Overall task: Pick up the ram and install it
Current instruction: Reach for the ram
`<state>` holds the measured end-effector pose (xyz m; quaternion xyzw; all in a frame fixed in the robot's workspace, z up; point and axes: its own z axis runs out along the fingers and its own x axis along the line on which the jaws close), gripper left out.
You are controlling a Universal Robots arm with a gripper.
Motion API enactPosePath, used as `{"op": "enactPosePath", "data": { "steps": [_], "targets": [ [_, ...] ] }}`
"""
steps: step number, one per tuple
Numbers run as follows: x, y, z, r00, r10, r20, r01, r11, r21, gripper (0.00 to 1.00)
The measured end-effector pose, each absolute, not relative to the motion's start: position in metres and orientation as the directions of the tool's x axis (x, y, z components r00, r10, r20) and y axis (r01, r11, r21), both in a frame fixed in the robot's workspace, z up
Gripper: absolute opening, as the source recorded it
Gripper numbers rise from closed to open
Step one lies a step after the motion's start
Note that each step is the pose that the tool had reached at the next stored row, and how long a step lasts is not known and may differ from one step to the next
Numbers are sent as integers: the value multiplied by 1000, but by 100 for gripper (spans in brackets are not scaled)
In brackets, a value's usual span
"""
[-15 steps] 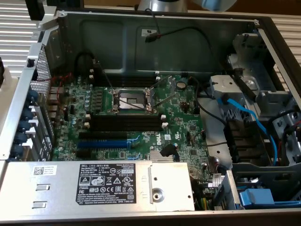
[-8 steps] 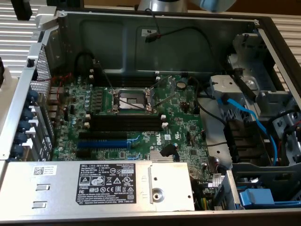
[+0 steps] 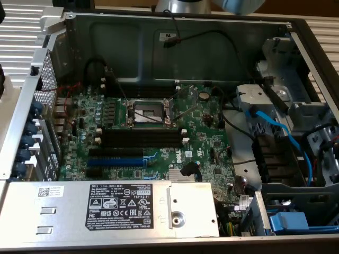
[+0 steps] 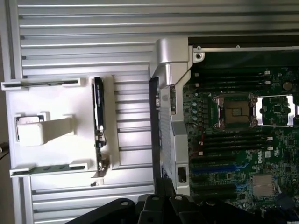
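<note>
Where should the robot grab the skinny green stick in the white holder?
Probably pinch the long, thin dark green circuit-board stick near its middle, across its flat faces, coming at its free long edge: it stands on edge in the white plastic holder.

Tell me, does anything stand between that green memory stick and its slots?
Yes. The ram stands in a white holder outside the computer, and the case's metal side wall rises between it and the black memory slots. The slots themselves look empty.
</note>
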<state>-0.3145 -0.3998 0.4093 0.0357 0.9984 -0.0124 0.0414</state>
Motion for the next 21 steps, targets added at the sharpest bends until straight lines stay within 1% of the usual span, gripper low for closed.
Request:
{"op": "enactPosePath", "data": {
  "steps": [21],
  "targets": [
    [-410,-404,398,-994,71,-82,72,997,-18,11]
  ]
}}
